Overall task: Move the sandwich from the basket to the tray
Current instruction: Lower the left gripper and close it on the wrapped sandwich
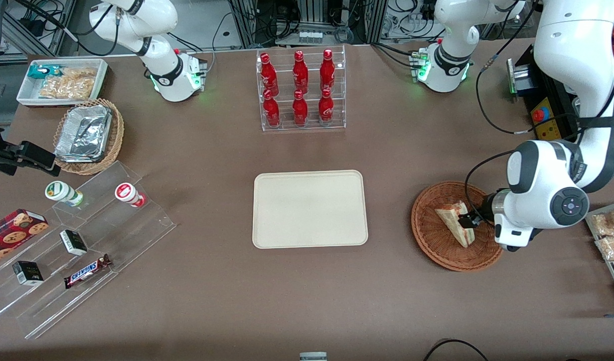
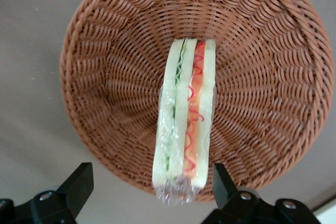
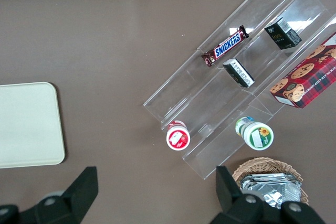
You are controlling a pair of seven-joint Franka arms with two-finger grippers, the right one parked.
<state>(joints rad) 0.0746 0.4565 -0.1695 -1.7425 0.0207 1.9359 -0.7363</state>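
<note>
Gripper (image 2: 149, 187) spread open, still above sandwich (image 2: 185, 114), nothing clamped yet. Sandwich standing on edge in basket (image 2: 105, 77), thin side presented for pinching. Tray (image 1: 309, 208) beside basket, bare.

The brown table (image 1: 211, 301) carries the tray (image 1: 309, 208) at its middle, the basket (image 1: 432, 235) at three o'clock under the gripper (image 1: 471, 220), bottle rack (image 1: 301, 90) at twelve.

I see a reddish-brown woven basket (image 2: 105, 77) holding a sandwich (image 2: 185, 114) of white bread with pale green and red-orange layers. My gripper (image 2: 149, 192), above the basket's rim, has black fingers (image 2: 79, 182) spread wide. The tray (image 1: 309, 208) is plain cream; the surface (image 1: 307, 301) is brown.
</note>
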